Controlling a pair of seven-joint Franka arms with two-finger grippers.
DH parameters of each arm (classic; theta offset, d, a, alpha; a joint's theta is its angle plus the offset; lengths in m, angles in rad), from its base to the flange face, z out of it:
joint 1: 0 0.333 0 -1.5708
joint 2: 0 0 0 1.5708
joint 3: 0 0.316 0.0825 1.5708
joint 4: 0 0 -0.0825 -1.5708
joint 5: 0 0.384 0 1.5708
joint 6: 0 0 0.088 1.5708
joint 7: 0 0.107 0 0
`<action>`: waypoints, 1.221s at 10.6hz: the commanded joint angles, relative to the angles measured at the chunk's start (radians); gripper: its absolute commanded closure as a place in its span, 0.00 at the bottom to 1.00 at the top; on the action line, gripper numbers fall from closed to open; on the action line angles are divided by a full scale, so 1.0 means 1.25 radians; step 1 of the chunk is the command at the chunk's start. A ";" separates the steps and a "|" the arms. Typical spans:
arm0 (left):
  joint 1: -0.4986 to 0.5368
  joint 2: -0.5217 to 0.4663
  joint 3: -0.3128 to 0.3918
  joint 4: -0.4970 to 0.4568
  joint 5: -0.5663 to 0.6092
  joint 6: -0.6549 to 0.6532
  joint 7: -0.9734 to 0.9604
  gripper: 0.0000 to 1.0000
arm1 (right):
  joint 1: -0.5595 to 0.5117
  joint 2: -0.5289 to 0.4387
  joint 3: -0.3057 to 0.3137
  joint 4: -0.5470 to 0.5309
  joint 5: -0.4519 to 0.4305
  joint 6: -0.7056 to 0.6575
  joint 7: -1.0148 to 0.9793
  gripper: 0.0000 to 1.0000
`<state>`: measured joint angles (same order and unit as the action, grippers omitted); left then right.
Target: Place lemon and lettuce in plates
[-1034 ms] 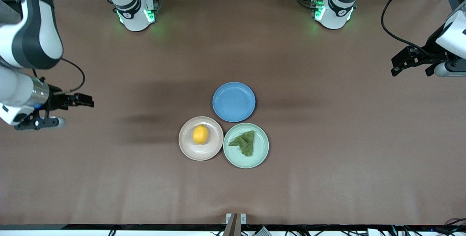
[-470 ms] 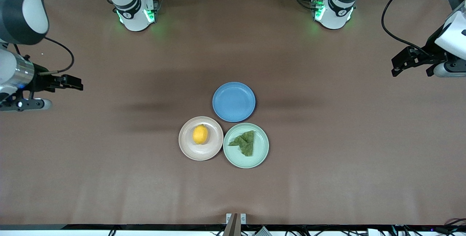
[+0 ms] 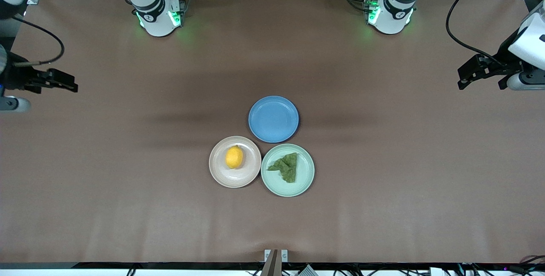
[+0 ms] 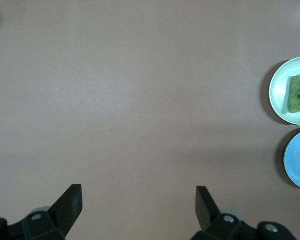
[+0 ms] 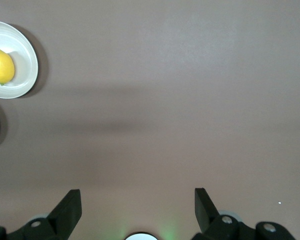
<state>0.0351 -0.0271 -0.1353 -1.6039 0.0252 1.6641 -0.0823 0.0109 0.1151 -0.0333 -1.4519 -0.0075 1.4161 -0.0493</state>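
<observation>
The yellow-orange lemon (image 3: 234, 157) lies on the pale pink-beige plate (image 3: 230, 179). The dark green lettuce (image 3: 286, 166) lies on the mint green plate (image 3: 299, 185) beside it. My right gripper (image 3: 71, 85) is open and empty, up over bare table at the right arm's end. My left gripper (image 3: 463, 79) is open and empty over the left arm's end and waits there. The left wrist view shows the lettuce (image 4: 297, 94) on the mint plate (image 4: 279, 99) past my open left gripper (image 4: 139, 200). The right wrist view shows the lemon (image 5: 1, 66) on the pink-beige plate (image 5: 26, 64) past my open right gripper (image 5: 138, 202).
An empty blue plate (image 3: 273, 119) lies close to both other plates, farther from the front camera. It also shows at the edge of the left wrist view (image 4: 299, 159). The brown table (image 3: 383, 173) spreads wide around the three plates. Both arm bases stand along the table's back edge.
My right gripper has drawn away from the plates toward the right arm's end of the table. The left arm, the lemon and the lettuce have not moved.
</observation>
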 commanded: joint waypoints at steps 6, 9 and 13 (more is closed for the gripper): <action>0.001 0.003 -0.006 0.007 0.013 0.001 -0.008 0.00 | 0.021 -0.028 -0.009 0.025 -0.017 -0.033 0.016 0.00; 0.005 0.002 -0.005 0.009 -0.004 0.001 0.003 0.00 | 0.018 -0.036 -0.014 0.024 -0.016 -0.028 0.016 0.00; 0.004 0.002 -0.005 0.009 -0.003 -0.002 -0.007 0.00 | 0.016 -0.031 -0.017 0.023 -0.015 -0.028 0.015 0.00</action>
<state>0.0346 -0.0252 -0.1372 -1.6036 0.0252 1.6647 -0.0823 0.0283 0.0852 -0.0486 -1.4203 -0.0114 1.3879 -0.0455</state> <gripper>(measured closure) 0.000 0.000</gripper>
